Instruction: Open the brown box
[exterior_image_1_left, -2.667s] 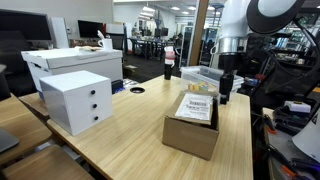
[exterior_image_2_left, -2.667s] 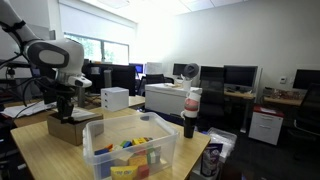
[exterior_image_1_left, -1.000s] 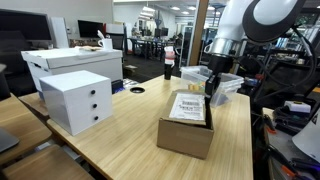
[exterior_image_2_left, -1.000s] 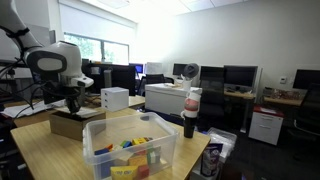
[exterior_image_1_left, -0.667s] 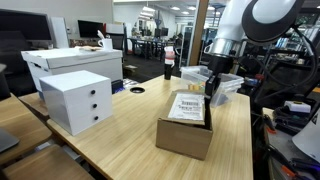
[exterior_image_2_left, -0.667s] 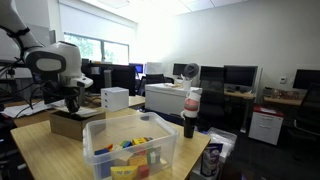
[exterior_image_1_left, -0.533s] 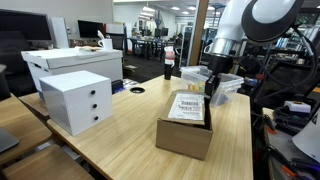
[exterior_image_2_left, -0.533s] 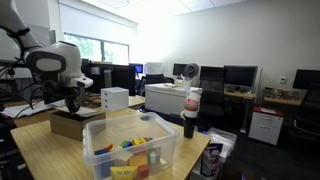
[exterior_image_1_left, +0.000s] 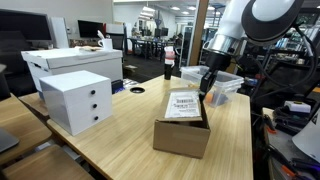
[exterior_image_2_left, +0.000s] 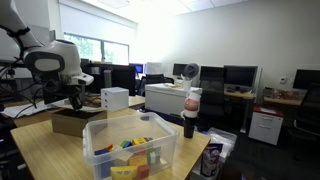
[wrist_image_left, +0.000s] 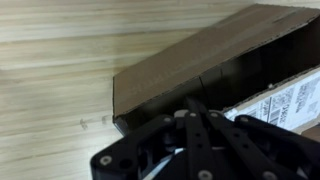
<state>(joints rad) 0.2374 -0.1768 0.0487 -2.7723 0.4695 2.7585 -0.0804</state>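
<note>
The brown box (exterior_image_1_left: 181, 134) stands on the wooden table (exterior_image_1_left: 120, 140), and its flap with the white label (exterior_image_1_left: 183, 104) is tilted up. In the wrist view a plain brown side wall stands beside a dark opening, with the label (wrist_image_left: 287, 100) on the other side. My gripper (exterior_image_1_left: 204, 88) is shut, its fingertips (wrist_image_left: 194, 103) pressed together over that opening with nothing between them. The box (exterior_image_2_left: 67, 121) also appears under the gripper (exterior_image_2_left: 75, 101) from the table's other side.
A white three-drawer box (exterior_image_1_left: 76, 100) stands on the table, with a larger white carton (exterior_image_1_left: 70, 62) behind it. A clear plastic bin (exterior_image_2_left: 131, 148) with coloured items sits near the brown box, and a bottle (exterior_image_2_left: 190, 111) stands beside it. Chairs and desks surround the table.
The gripper has moved sideways and tilted, staying shut. The brown box has shifted a little along the table with it.
</note>
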